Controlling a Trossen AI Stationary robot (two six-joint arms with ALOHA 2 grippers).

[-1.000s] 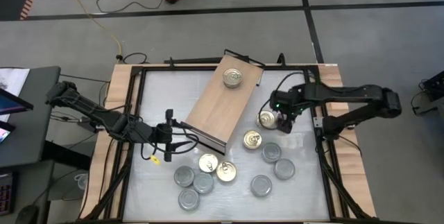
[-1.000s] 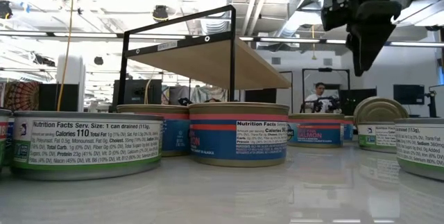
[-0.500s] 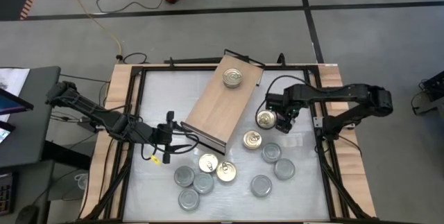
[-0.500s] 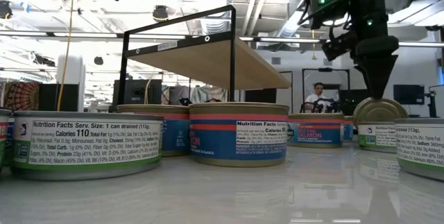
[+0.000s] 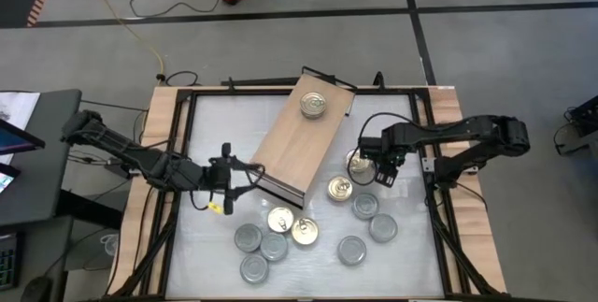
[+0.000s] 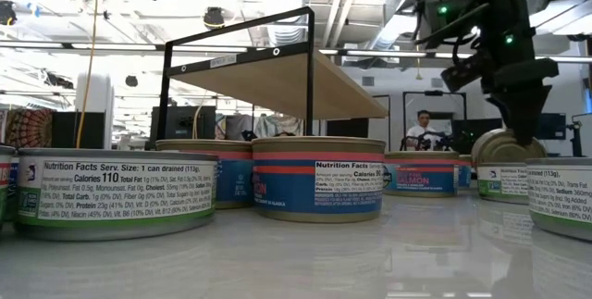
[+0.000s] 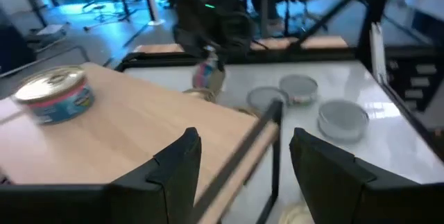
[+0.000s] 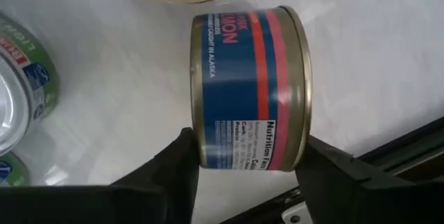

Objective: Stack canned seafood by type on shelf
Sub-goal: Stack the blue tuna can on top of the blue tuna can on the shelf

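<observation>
In the high view, the low rectangular shelf with a light wooden board top (image 5: 299, 134) lies diagonally on the white table (image 5: 215, 124), carrying one gold-lidded tin (image 5: 314, 106) at its far end. The right hand (image 5: 378, 165) sits just beside the shelf's right edge, over a flat round gold-lidded tin with a blue-and-red label (image 5: 358, 160); the left hand (image 5: 227, 176) waits at the shelf's near-left corner, so the right arm is nearer. In the low view, the right hand meets this tin's top, right of the shelf. In the left wrist view, the left hand's fingers stand apart, holding nothing. In the right wrist view, the fingers bracket the tin's two flat ends, touching it; whether the grasp is firm cannot be told.
</observation>
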